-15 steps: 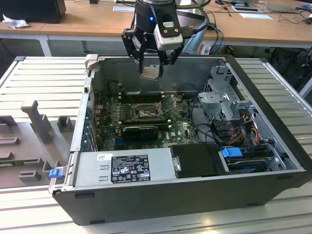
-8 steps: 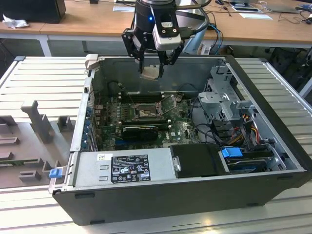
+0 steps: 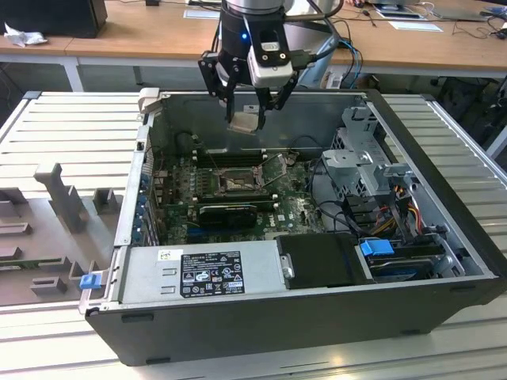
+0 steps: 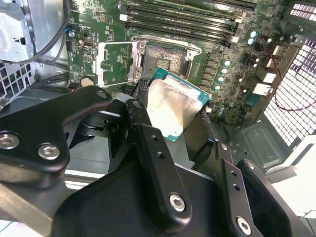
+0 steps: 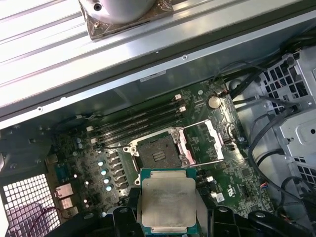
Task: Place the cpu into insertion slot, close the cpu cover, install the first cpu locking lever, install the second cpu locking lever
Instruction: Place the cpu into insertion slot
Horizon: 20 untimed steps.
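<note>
The cpu [image 3: 245, 120], a thin square chip with a dull, smeared silvery-beige lid on a teal-green base plate, hangs in the upper middle of the exterior view, above the open computer case [image 3: 317, 317] and clear of the board below; the gripper [image 3: 247, 117] has its jaws pinching the chip by two opposite edges. In the second wrist view the cpu [image 4: 175, 108] sits tilted between black, matte fingers [image 4: 148, 143] with round screw heads, and its green rim shows along two sides; in the first wrist view the cpu [image 5: 168, 202] is seen almost flat-on, its lid scuffed and rounded at the corners. Beneath it the insertion slot [image 5: 159, 153] lies bare, a square socket with a silvery metal rim and a dark, finely grained centre; it also shows in the exterior view [image 3: 236, 184] and in the second wrist view [image 4: 165, 58]. The cpu cover [image 5: 212, 137], a thin bright metal frame, is swung open beside the slot, with green board visible through its square opening. Around them spreads the green motherboard [image 3: 293, 206], with long black memory slots [image 4: 187, 22]; the exterior view adds a grey power supply [image 3: 198, 273] in the lower middle, a perforated metal drive cage [image 3: 364, 158] towards the exterior view's right, and a ribbed metal table [image 3: 63, 127].
</note>
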Tool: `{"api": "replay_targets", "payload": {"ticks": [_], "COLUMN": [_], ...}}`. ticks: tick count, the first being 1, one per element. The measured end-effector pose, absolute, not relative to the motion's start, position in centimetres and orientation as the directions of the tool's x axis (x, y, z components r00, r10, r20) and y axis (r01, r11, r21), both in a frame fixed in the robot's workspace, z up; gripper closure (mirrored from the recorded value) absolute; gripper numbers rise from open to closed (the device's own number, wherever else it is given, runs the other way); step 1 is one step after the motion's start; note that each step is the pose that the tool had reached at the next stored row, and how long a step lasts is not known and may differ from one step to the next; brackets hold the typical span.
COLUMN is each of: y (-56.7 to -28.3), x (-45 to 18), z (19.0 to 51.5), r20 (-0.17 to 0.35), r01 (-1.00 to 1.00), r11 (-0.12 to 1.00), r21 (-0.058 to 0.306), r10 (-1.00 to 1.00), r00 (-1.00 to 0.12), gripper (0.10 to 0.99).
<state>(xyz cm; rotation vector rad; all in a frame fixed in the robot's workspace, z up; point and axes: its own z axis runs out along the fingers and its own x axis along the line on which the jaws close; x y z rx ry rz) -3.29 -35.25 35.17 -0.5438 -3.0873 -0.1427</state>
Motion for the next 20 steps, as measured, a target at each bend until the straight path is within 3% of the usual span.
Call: {"api": "replay_targets", "payload": {"ticks": [20], "y": [-35.25], "x": [-3.29], "z": [34.92], "r20": [0.019], "r01": [0.395], "r11": [0.914], "r21": [0.088], "r10": [0.395], "r00": [-0.918], "gripper": [0.553]}}
